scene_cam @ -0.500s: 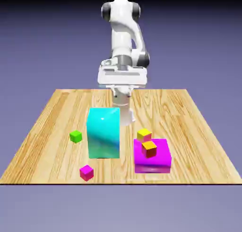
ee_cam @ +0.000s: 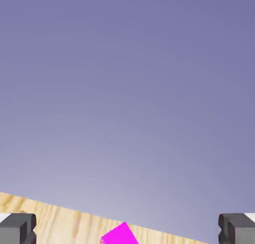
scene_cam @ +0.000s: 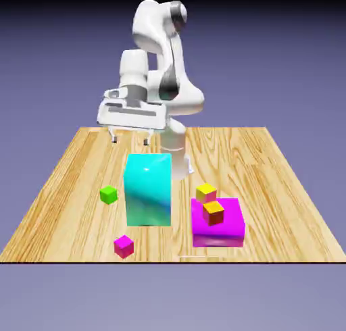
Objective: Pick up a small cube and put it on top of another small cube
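The small cube (scene_cam: 108, 194), bright lime green, lies on the wooden table (scene_cam: 67, 167) to the exterior view's left of the tall cyan block (scene_cam: 148, 189). My gripper (scene_cam: 129, 140) hangs open and empty above the table, behind the cyan block and well above and behind the green cube. A small magenta cube (scene_cam: 124, 246) sits near the front edge. In the hand view the grey fingertips (ee_cam: 17, 228) stand wide apart with nothing between them. A magenta shape (ee_cam: 119, 234) and a strip of table (ee_cam: 60, 220) show at the bottom; the green cube is out of that view.
A small yellow cube (scene_cam: 206, 192) rests on a large flat magenta block (scene_cam: 226, 232), which carries a small orange cube (scene_cam: 213, 213). The cyan block stands tall between the green cube and those.
The arm has swung toward the exterior view's left. The hand moved out from in front of the arm's base, and both fingers now show above the table.
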